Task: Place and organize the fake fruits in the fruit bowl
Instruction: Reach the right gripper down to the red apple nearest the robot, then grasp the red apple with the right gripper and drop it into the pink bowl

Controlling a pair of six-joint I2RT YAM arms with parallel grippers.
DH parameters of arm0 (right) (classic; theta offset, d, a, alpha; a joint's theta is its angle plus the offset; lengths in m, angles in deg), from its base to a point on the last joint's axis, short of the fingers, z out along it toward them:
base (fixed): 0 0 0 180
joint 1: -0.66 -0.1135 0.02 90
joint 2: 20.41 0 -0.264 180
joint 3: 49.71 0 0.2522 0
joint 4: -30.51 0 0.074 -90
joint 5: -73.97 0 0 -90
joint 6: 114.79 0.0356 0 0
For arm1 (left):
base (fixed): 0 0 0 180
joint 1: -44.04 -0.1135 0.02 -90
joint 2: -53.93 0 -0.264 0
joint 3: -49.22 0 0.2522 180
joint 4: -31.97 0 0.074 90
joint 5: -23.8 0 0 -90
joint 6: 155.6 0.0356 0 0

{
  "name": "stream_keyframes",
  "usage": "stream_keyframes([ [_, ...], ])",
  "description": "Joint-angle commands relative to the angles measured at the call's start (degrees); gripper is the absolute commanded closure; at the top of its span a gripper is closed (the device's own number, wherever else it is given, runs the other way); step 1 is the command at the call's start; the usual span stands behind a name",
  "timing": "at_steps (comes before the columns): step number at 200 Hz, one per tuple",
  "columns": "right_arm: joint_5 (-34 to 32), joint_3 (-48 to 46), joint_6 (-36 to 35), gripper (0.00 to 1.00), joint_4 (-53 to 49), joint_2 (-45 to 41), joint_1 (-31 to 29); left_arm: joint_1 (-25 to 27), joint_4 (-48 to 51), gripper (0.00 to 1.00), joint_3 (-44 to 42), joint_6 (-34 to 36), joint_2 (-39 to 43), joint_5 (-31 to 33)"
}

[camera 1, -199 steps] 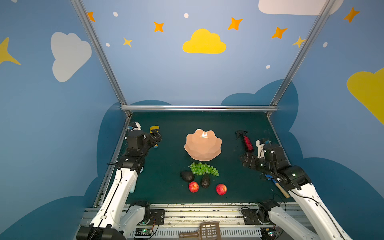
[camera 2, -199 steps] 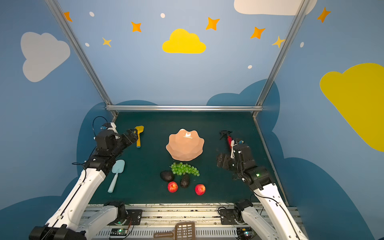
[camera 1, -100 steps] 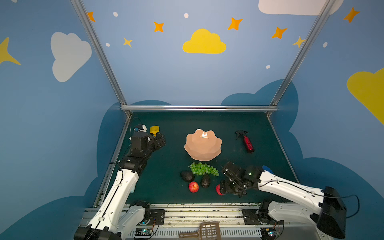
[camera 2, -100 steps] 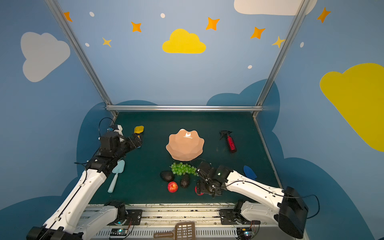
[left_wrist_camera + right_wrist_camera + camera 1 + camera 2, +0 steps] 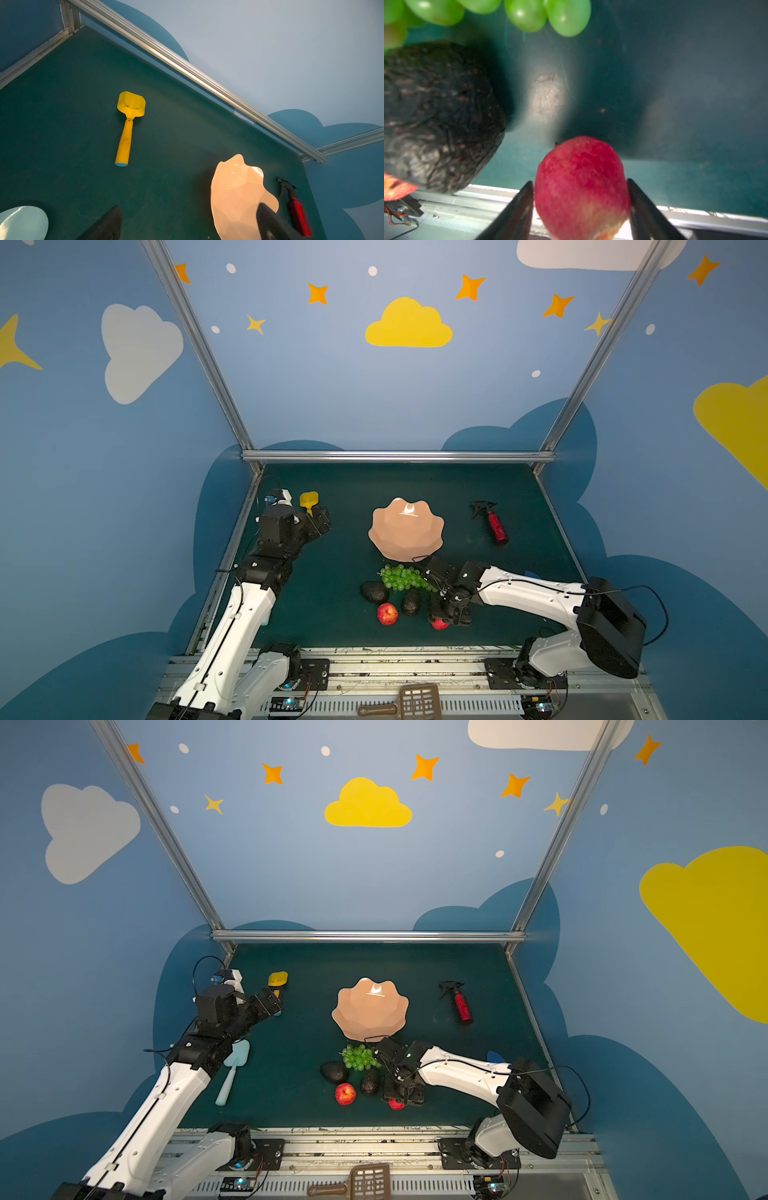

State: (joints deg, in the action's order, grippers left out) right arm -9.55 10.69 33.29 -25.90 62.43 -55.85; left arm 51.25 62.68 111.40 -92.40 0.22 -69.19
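The right hand (image 5: 580,184) grips a red apple (image 5: 581,187), a finger pressed to each side, at the front edge of the counter (image 5: 332,614). The other apple (image 5: 387,613), the avocados (image 5: 374,592) and the grapes (image 5: 401,577) lie on the counter just in front of the fruit bowl (image 5: 405,531). The left hand (image 5: 189,208) hovers spread wide near the yellow shovel (image 5: 128,124).

overhead light, white glare on the glossy peach-pink scalloped bowl (image 5: 405,531), glossy red apple (image 5: 581,187) blurred, close up in my right wrist view
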Motion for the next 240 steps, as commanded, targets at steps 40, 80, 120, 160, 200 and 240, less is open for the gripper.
stream_keyframes([
  [40, -5.05, 1.95, -2.24, 0.6, -5.41, -3.11, 2.08, 0.14, 0.83, 0.01, -0.58, 0.05, -0.28, 1.69],
  [80, -14.1, 14.39, -12.79, 0.64, -12.56, -7.7, 7.59, 0.18, 4.36, 0.01, 0.76, 0.27, 0.31, 2.15],
  [120, -17.41, 23.15, -26.1, 0.64, -0.06, -2.97, 14.66, 0.18, 10.6, 0.01, 0.12, -0.44, 3.8, 1.08],
  [160, -15.99, 37.57, -33.39, 0.66, 0.65, 12.74, 16.51, 0.22, 19.07, 0.01, 0.75, -0.59, 7.83, -0.84],
  [200, -12.43, 55.22, -35.59, 0.67, -8.03, 30.05, 17.13, 0.97, 23.84, 0.0, 0.26, -2.73, 8.78, -7.23],
  [240, -7.45, 65.62, -34.34, 0.68, -14.39, 42.46, 17.56, 9.97, 26.86, 0.0, 0.09, -4.26, 6.26, -3.46],
])
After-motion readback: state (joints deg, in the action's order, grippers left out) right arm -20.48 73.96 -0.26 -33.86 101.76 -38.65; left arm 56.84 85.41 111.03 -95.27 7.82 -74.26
